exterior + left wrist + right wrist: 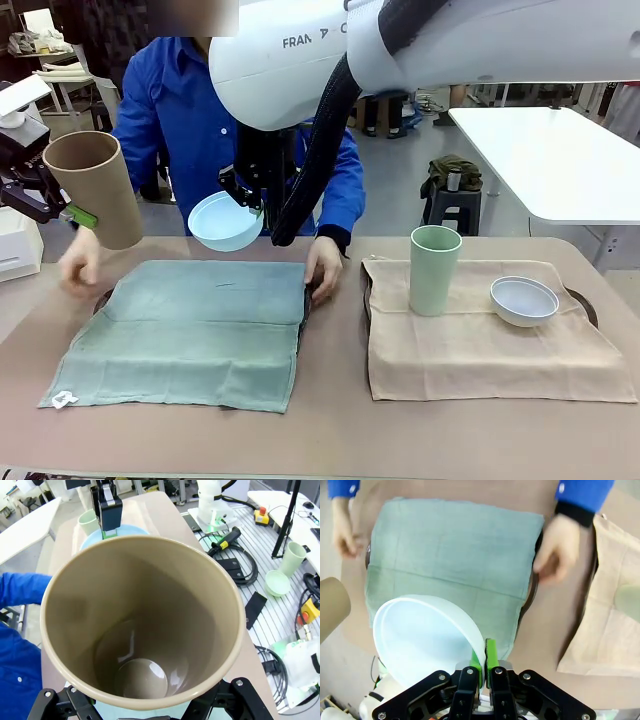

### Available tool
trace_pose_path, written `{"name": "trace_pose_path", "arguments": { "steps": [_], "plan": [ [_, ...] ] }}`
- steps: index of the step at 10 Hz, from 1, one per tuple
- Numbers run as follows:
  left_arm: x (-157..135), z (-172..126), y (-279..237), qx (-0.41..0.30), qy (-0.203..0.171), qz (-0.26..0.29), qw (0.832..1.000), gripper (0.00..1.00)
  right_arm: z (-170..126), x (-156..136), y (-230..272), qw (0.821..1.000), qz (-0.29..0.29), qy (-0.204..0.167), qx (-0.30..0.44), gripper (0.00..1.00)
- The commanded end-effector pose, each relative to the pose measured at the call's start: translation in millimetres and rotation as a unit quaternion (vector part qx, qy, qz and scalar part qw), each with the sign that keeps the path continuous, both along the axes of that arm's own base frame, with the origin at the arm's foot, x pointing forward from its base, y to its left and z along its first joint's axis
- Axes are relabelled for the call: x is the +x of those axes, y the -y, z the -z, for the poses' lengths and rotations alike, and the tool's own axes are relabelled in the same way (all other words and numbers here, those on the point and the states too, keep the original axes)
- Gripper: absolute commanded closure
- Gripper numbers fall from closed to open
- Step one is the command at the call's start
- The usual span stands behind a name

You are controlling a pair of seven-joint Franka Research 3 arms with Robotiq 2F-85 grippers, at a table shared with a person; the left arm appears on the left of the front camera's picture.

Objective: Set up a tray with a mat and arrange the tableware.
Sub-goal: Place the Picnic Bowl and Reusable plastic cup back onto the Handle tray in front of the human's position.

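While claws grip, two cups (96, 185) (434, 270), two bowls (225, 221) (524, 300), apparently two mats (190, 335) (490, 340).

Both trays are almost fully hidden. The green mat (190, 335) covers one, and only dark bits of its rim peek out at the sides. The tan mat (490, 345) covers the other, with a dark handle showing at the right.

The left pincer (75, 213) is cut off by the left edge, and the brown cup (95, 188) hides only part of it.

The right arm's black hose hangs in front of the right pincer (240, 200) where it pinches the blue bowl (225, 222).

The person's hand (80, 265) by the green mat is blurry.
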State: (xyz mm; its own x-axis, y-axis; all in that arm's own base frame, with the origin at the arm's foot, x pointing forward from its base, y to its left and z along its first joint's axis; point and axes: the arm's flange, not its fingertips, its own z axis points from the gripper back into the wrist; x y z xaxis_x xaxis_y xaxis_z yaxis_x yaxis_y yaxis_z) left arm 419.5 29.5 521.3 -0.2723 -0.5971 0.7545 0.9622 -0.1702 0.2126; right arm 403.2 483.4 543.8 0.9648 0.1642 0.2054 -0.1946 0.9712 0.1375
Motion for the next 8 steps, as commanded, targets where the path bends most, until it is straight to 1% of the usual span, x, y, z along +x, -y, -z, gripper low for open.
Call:
{"name": "trace_pose_path", "arguments": {
  "steps": [1, 8],
  "plan": [
    [2.4, -2.9, 0.1, 0.006, 0.0, 0.0, 1.0, 0.72, 0.3, -0.2, -0.7, 1.0, 0.001, 0.001, -0.004, 1.0],
    [2.4, -2.9, 0.1, 0.006, 0.0, 0.0, 1.0, 0.72, 0.3, -0.2, -0.7, 1.0, 0.001, 0.001, -0.004, 1.0]
  ]
}}
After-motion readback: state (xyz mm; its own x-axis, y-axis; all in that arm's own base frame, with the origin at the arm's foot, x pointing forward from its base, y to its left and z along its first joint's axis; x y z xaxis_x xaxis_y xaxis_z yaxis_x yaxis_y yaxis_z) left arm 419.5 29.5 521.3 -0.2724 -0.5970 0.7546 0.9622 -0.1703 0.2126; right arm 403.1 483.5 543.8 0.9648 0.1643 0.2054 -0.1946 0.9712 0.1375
